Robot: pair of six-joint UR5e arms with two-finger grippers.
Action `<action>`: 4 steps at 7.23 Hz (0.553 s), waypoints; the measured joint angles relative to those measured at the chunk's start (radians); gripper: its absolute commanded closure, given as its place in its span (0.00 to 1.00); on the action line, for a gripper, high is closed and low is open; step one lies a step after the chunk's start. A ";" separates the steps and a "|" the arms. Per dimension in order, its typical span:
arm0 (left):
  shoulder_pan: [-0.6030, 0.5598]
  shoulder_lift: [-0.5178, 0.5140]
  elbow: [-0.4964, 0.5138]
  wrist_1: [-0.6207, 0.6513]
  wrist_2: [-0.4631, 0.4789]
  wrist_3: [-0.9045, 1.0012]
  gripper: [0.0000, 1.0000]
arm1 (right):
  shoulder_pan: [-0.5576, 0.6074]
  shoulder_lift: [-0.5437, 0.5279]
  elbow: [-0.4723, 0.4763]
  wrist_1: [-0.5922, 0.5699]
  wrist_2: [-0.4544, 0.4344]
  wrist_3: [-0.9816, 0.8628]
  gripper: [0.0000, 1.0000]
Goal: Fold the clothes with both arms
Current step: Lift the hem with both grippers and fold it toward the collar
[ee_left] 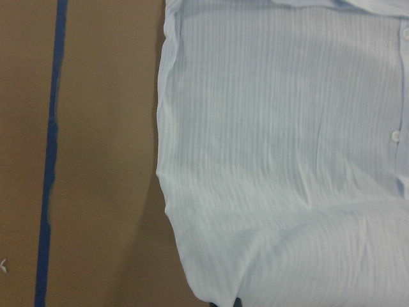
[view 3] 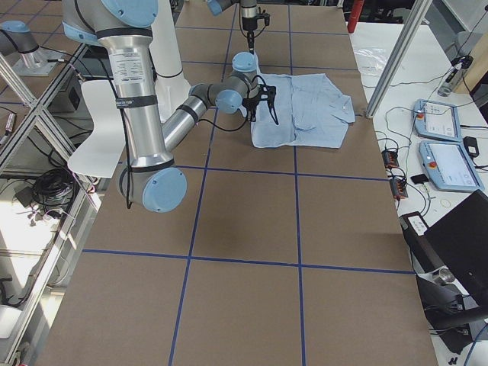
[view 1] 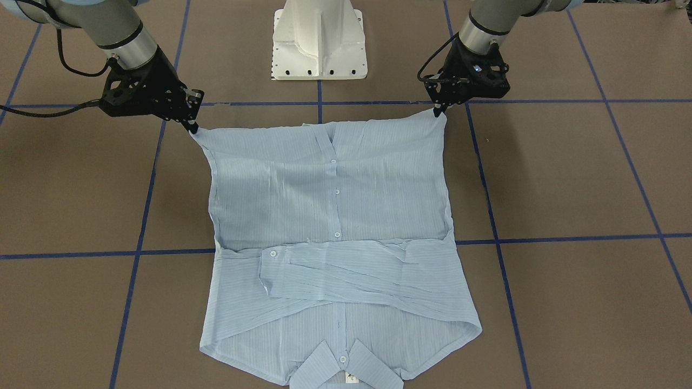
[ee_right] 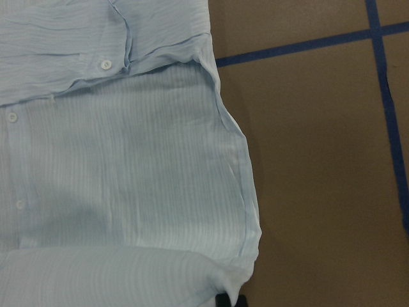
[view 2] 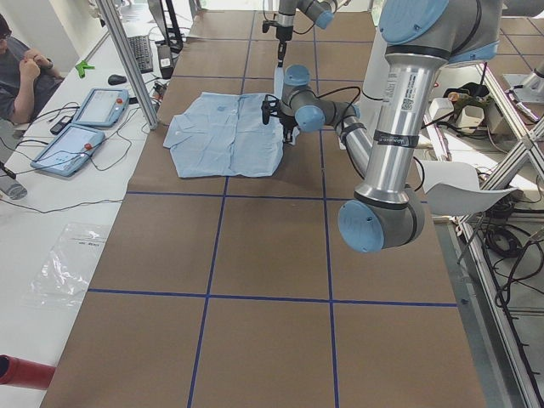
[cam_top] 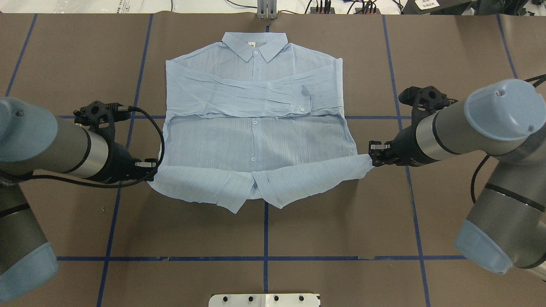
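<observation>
The light blue striped shirt [cam_top: 256, 128] lies face up on the brown table, collar [cam_top: 255, 46] at the far side from the robot. Both sleeves are folded across its chest [view 1: 351, 270]. My left gripper [cam_top: 151, 164] is shut on one hem corner, and the same gripper shows on the right of the front-facing view [view 1: 440, 111]. My right gripper [cam_top: 372, 155] is shut on the other hem corner [view 1: 192, 128]. The hem hangs lifted between them and sags in the middle [cam_top: 256, 187]. Both wrist views are mostly filled by shirt fabric [ee_left: 287, 160] [ee_right: 115, 179].
The white pedestal base [view 1: 319, 43] stands at the robot's side of the table. Blue tape lines [cam_top: 264, 258] cross the brown surface. A seated person [view 2: 17, 59] and teach pendants [view 2: 93, 106] are beside the far table edge, behind an aluminium post [view 2: 127, 59].
</observation>
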 measured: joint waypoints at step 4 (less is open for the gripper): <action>-0.179 -0.165 0.181 -0.001 -0.078 0.075 1.00 | 0.156 0.171 -0.171 0.001 0.063 -0.024 1.00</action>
